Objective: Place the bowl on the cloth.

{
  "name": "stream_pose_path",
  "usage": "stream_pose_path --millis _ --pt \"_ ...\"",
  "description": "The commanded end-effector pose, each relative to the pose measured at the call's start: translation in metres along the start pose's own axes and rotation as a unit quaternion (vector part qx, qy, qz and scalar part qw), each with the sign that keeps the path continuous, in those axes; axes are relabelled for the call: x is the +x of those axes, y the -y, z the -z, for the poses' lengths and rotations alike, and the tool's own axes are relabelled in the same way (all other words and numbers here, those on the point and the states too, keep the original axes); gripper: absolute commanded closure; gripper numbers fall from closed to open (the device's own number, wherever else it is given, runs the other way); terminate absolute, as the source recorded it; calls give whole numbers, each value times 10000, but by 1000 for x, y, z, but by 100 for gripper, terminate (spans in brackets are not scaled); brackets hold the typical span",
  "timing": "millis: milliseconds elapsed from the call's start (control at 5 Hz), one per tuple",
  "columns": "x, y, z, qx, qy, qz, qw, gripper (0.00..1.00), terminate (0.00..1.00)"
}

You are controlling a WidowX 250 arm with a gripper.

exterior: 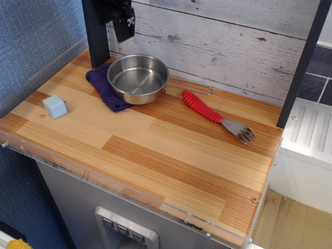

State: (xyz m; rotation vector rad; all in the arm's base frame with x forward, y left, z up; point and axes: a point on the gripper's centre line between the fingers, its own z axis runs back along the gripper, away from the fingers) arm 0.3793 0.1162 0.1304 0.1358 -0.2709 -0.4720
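Resting on cloth [104, 85], bowl [138, 79] looks light, stiff, slippery — grip rim; fingers [123, 23] raised, gap unreadable.

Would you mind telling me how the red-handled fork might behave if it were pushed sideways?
The fork looks rigid, so it would likely slide or pivot rather than bend. Its rounded red handle might roll a little, though the flat metal tines should limit that on the smooth wooden counter.

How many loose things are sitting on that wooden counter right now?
4: the bowl at the back, resting partly on the cloth; the grey-blue cube near the left edge; the red-handled fork to the right. Nothing appears hidden.
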Motion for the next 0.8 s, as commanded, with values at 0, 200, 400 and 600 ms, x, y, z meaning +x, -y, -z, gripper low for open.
stream_pose_path --millis 0,200,400,600 --pt "10 4 -44 540 330 294 9976 0 0" --pt "10 4 -44 540 330 294 9976 0 0" --pt "10 4 -44 540 330 294 9976 0 0" --pt "10 4 -44 540 330 294 9976 0 100"
